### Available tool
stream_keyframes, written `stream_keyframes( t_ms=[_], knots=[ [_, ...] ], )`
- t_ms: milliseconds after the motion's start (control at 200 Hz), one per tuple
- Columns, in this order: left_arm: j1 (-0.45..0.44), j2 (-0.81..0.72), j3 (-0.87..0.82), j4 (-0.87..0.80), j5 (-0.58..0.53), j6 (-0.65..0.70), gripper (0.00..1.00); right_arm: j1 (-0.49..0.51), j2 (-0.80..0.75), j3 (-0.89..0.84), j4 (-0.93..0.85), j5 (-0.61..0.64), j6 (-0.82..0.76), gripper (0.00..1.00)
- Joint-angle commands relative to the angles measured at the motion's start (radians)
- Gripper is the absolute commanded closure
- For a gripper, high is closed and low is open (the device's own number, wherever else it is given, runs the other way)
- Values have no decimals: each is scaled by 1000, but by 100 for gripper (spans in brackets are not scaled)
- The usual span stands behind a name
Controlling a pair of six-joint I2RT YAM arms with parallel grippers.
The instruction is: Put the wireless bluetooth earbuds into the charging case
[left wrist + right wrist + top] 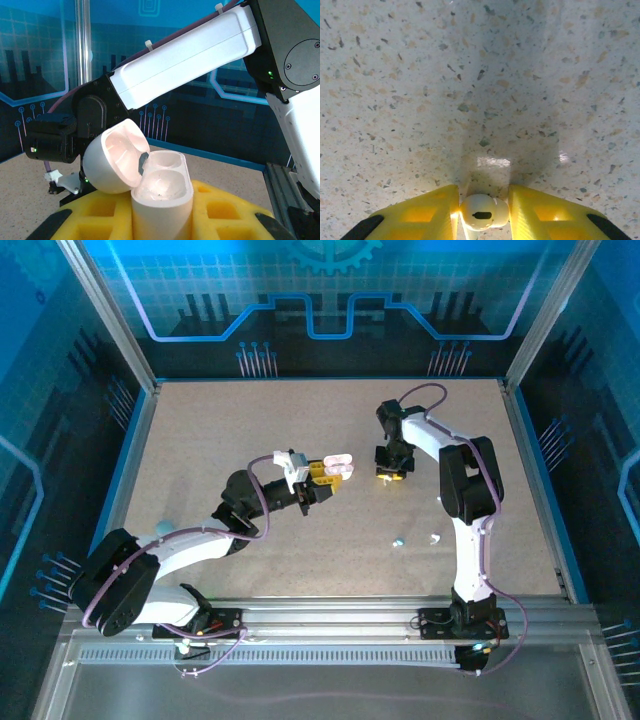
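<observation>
My left gripper (320,478) is shut on the charging case (341,467) and holds it above the middle of the table. In the left wrist view the white case (162,172) stands upright between my yellow fingers (225,210). Its lid (115,160) is swung open to the left, and both wells look empty. My right gripper (392,474) points down at the table just right of the case. In the right wrist view a white earbud (482,212) lies between its part-open yellow fingers (427,215), on the speckled table. A light blue earbud (398,539) and a white one (434,537) lie nearer the front.
The right arm's white links (185,57) cross the left wrist view behind the case. Aluminium rails (330,615) border the table at the front, with blue walls on the other sides. Speckled tabletop (480,75) lies under the right gripper.
</observation>
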Motion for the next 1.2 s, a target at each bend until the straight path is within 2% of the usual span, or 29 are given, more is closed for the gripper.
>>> stream_keyframes(
  t_ms=[0, 215, 410, 585, 790, 906, 1051, 1196],
  knots=[
    [5, -25, -11, 22, 0, -3, 77, 21, 20, -10, -34, 27, 30, 68],
    [4, -26, -11, 22, -2, -4, 77, 28, -15, -35, -18, 40, 33, 70],
    [4, -19, -11, 16, -11, -4, 77, 33, -133, -91, 36, 11, 11, 71],
    [4, 0, -1, 21, -9, -19, 77, 45, -336, -208, 156, -3, -13, 71],
    [3, 33, 19, 29, -33, -47, 77, 61, -630, -353, 304, 39, -14, 72],
    [-8, 61, 34, 50, -50, -71, 77, 106, -800, -413, 407, 81, -54, 72],
    [-41, 100, 55, 62, -122, -75, 77, 156, -948, -439, 485, 91, -73, 72],
    [-86, 140, 70, 95, -228, -67, 78, 181, -1028, -436, 511, 65, -71, 72]
  ],
)
